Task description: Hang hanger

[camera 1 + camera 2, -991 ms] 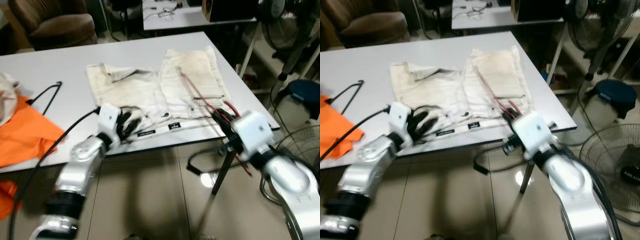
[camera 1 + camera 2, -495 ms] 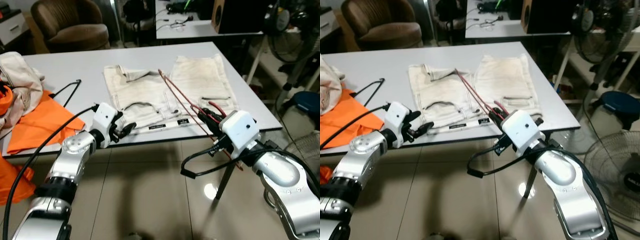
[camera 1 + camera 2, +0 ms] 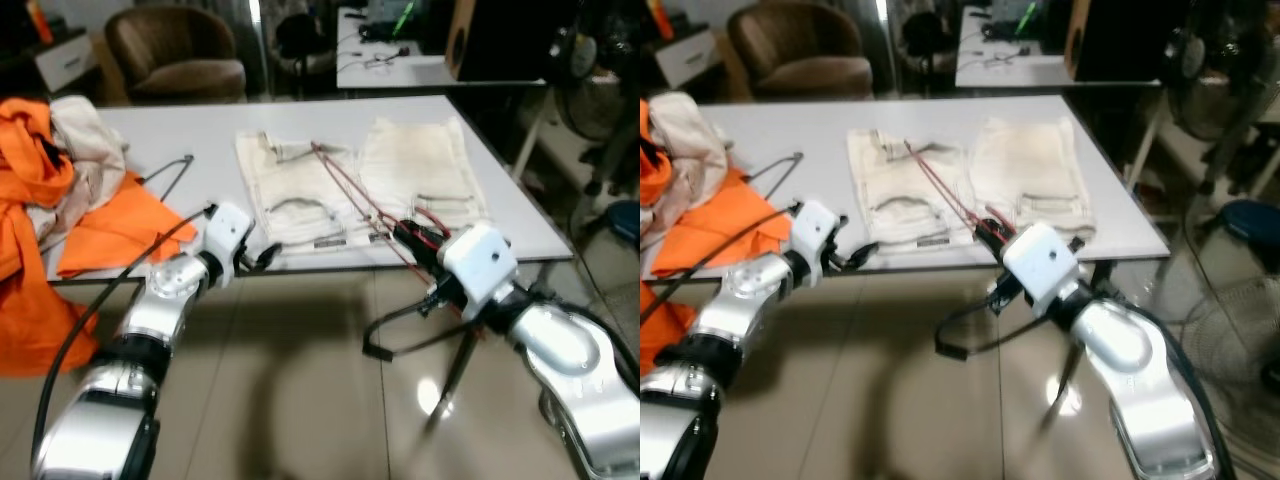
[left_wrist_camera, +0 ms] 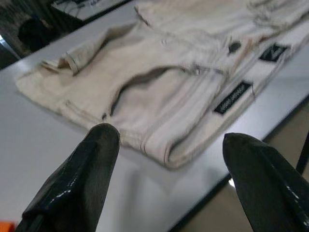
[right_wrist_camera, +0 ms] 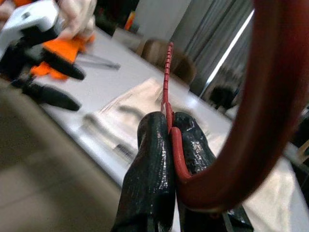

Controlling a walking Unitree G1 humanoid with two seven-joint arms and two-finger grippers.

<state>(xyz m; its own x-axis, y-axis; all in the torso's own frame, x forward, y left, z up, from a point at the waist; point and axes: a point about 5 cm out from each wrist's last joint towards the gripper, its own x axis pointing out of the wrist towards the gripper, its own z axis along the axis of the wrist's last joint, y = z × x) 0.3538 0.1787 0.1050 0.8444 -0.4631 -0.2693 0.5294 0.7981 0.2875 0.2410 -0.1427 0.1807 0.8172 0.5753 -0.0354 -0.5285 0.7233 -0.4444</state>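
A thin red hanger (image 3: 350, 190) slants over the beige trousers (image 3: 420, 170) spread on the white table (image 3: 200, 125). My right gripper (image 3: 408, 236) is shut on the hanger near its hook, just past the table's front edge; in the right wrist view the two fingers (image 5: 154, 159) pinch the red wire (image 5: 166, 72) with the hook (image 5: 270, 96) curving close by. My left gripper (image 3: 264, 257) stands open at the table's front edge, just short of the trousers' waistband (image 4: 193, 125), holding nothing.
Orange and beige clothes (image 3: 60, 190) are heaped on the table's left end, with a black hanger (image 3: 168, 173) beside them. A brown armchair (image 3: 180, 60) and a second table (image 3: 395, 70) stand behind. A fan (image 3: 1205, 90) stands on the right.
The view has pulled back and shifted. The red hanger, already held a second ago, is still in my right gripper. My left gripper has drawn back off the waistband.
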